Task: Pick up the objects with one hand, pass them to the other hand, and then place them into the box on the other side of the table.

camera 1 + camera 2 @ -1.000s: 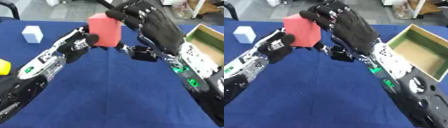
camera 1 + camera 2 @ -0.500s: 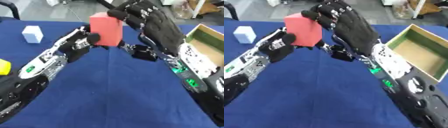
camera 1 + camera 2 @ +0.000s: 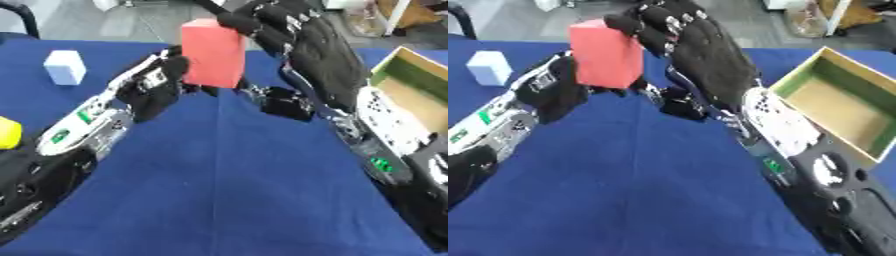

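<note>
- Little has moved since the earlier frames: we see the red block (image 3: 213, 52) in nearly the same spot above the middle of the blue surface (image 3: 227, 195), raised perhaps a touch, with both hands still meeting at it.
- Our left hand (image 3: 157, 85) comes up from the lower left, and its curled fingers hold the block from the left and from underneath.
- Our right hand (image 3: 697, 47) reaches in from the right, its dark fingers bent over the block's top right corner and touching it, so both hands are closed on the block at once.
- We see the block upright, about as tall as it is wide, well clear of the cloth below it.
- At the right edge stands the box (image 3: 833, 102), open at the top, with a tan rim, green inner walls and a tan floor; nothing shows inside it as far as we can see.
- At the far left of the cloth a small white block (image 3: 66, 66) stands upright, well apart from the hands.
- At the left edge, nearer to us, a yellow object (image 3: 7, 133) shows only in part, and we cannot tell its shape.
- Beyond the far edge of the cloth we make out a grey floor.
</note>
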Controlling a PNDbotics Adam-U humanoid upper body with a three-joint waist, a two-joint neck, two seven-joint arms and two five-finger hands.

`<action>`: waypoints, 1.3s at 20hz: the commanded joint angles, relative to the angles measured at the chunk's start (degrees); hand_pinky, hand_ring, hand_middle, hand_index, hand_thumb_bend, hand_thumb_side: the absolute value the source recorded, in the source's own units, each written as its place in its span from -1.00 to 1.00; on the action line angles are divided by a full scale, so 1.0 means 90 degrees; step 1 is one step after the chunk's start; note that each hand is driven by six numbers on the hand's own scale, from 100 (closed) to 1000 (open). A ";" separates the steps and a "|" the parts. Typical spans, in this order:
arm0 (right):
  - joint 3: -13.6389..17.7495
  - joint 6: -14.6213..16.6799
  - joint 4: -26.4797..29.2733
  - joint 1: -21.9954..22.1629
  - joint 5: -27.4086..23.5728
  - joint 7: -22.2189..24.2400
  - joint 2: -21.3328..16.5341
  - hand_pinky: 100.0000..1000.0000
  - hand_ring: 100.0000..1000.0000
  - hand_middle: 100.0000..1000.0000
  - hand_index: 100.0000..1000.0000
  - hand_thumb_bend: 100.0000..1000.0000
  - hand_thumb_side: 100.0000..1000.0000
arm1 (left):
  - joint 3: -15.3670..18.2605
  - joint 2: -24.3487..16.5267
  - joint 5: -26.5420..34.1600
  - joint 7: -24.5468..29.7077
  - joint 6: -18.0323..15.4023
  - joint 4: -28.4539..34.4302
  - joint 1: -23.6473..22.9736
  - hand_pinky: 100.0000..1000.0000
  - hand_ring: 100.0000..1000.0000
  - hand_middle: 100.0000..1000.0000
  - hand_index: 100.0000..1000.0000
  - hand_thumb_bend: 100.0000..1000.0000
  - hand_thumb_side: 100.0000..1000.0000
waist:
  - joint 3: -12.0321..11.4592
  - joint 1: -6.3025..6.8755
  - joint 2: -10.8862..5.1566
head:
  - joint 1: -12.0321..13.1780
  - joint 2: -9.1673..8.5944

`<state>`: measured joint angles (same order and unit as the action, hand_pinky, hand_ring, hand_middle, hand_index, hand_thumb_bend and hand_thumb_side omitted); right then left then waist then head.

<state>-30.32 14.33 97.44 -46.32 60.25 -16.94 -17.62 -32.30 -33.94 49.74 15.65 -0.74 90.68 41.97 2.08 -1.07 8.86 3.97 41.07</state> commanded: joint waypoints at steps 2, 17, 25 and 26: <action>0.0126 -0.0034 0.0055 -0.0084 -0.0015 -0.0044 -0.0119 0.52 0.42 0.28 -0.12 -0.45 -1.00 | 0.0145 -0.0169 -0.0189 0.0033 -0.0077 0.0163 0.0110 0.28 0.16 0.28 0.66 0.98 -0.14 | 0.0013 0.0009 -0.0048 | 0.0007 -0.0005; 0.0322 -0.0149 0.0257 -0.0025 0.0130 -0.0117 -0.0529 0.50 0.41 0.25 -0.08 -0.34 -1.00 | 0.0449 -0.0270 -0.0721 -0.0354 -0.0333 0.0115 -0.0033 0.34 0.34 0.42 0.73 0.98 -0.12 | 0.0085 -0.0014 -0.0085 | -0.0013 -0.0019; 0.0340 -0.0132 0.0213 -0.0060 0.0404 -0.0100 -0.0572 0.50 0.42 0.25 -0.07 -0.31 -1.00 | 0.0532 -0.0233 -0.1082 -0.0612 -0.0474 0.0035 -0.0025 0.34 0.36 0.42 0.73 1.00 -0.11 | 0.0115 -0.0027 -0.0117 | -0.0053 -0.0046; 0.0331 -0.0125 0.0197 -0.0064 0.0415 -0.0067 -0.0563 0.51 0.42 0.26 -0.08 -0.31 -1.00 | 0.0531 -0.0232 -0.1163 -0.0610 -0.0484 0.0040 -0.0013 0.34 0.35 0.41 0.72 1.00 -0.11 | 0.0116 -0.0029 -0.0121 | -0.0057 -0.0049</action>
<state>-28.04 13.22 98.54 -45.84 63.49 -17.65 -21.57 -28.59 -34.94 39.93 10.58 -4.84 90.64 40.93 3.09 -1.07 8.84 3.57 41.20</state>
